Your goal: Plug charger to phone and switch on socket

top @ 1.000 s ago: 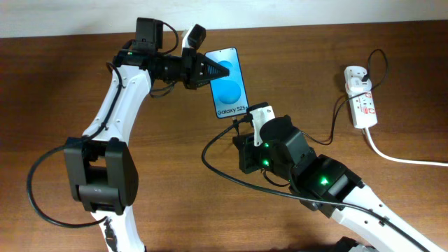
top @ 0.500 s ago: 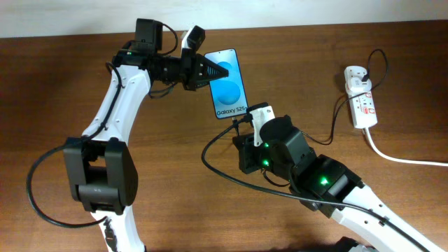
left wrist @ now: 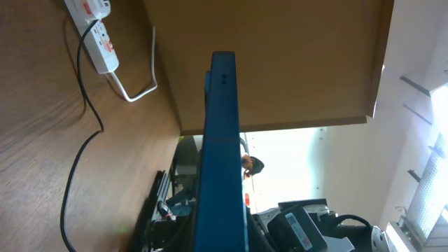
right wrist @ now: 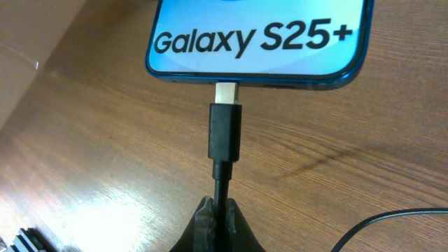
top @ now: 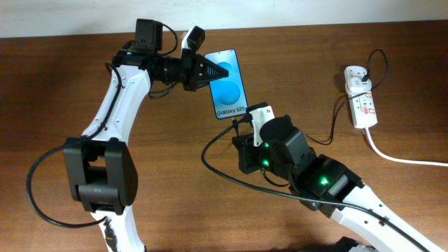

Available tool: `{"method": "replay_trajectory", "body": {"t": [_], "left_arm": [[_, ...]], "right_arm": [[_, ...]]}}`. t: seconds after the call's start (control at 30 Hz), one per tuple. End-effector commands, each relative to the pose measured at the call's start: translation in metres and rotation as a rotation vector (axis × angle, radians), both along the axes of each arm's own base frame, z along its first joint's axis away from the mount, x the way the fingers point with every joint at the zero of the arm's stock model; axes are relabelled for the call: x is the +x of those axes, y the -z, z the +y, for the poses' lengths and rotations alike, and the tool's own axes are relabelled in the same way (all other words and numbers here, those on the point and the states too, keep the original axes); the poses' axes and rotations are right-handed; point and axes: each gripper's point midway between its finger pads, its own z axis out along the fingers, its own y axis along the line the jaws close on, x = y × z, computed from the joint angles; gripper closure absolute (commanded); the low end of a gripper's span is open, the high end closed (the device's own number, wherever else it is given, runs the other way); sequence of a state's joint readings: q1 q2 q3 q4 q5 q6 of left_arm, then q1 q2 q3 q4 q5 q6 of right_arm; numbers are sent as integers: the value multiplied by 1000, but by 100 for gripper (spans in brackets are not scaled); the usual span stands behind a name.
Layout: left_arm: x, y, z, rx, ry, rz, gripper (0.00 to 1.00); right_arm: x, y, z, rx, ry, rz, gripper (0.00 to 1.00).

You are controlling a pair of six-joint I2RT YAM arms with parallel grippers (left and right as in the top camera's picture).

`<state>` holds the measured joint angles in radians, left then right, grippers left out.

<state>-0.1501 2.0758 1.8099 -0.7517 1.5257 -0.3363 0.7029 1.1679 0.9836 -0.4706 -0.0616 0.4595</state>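
The phone [top: 228,82] is held above the wooden table with its light blue screen up and its white "Galaxy S25+" strip [right wrist: 256,38] toward my right arm. My left gripper [top: 210,71] is shut on the phone's left edge; the left wrist view shows the phone [left wrist: 220,154] edge-on. My right gripper [right wrist: 222,213] is shut on the charger cable just behind its black connector [right wrist: 225,131]. The silver tip [right wrist: 225,92] touches the phone's bottom edge. The socket [top: 362,98] lies at the far right with the white plug adapter [top: 355,75] in it.
The socket's thick white cord [top: 399,157] runs off to the right. The thin black charger cable [top: 340,112] loops from the adapter across the table toward my right arm. The socket also shows in the left wrist view [left wrist: 94,35].
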Motion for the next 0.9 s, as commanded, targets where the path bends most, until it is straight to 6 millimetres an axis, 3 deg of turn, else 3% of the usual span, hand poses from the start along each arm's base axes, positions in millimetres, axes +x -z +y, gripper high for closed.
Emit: {"method": "replay_trajectory", "body": {"t": [0.0,0.87], "left_arm": [[-2,-9,1,-27,13,-25,100],[-4,-12,1,-38,23,22,100]], "right_arm": [[3,-12,3,18,-10,-26,96],[5,-15,4,25,-7,-38,96]]}}
